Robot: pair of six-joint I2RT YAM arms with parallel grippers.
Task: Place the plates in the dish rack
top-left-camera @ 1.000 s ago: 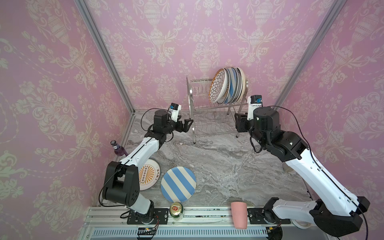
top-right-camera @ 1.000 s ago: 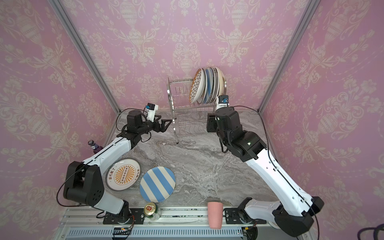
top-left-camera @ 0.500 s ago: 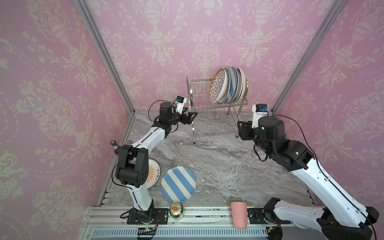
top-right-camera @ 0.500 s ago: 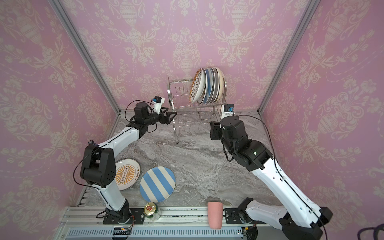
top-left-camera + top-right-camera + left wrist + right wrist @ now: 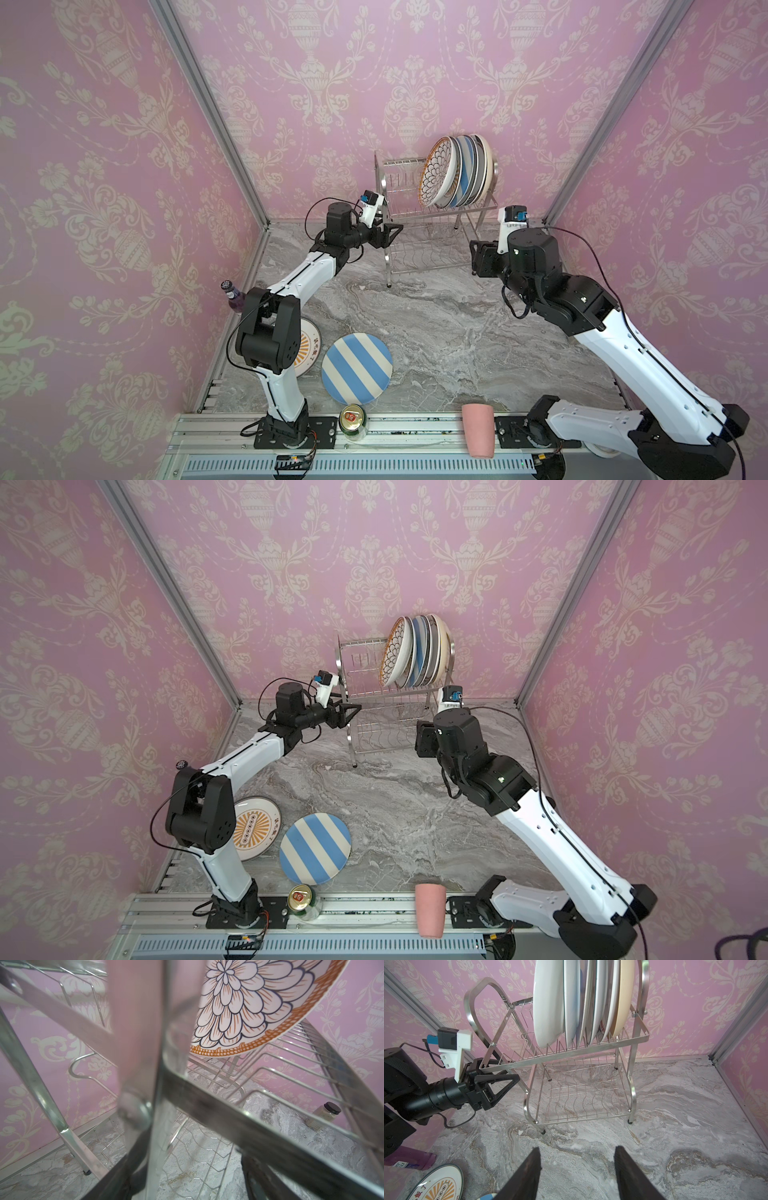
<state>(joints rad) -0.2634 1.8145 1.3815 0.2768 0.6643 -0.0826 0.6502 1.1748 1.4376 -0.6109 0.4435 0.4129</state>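
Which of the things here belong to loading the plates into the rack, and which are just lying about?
Job: dish rack; plates standing in its upper tier; blue-white striped plate and orange-sunburst plate, flat on the table.
Lying about: purple bottle, drink can, pink cup, small dark-lidded jar.

The dish rack (image 5: pixel 571 1051) is bright polished steel wire and tube, its plates (image 5: pixel 548 1001) glossy glazed ceramic, the bench (image 5: pixel 675 1115) smooth grey marbled stone with a low sheen, the right claw (image 5: pixel 577 1148) matt black plastic.
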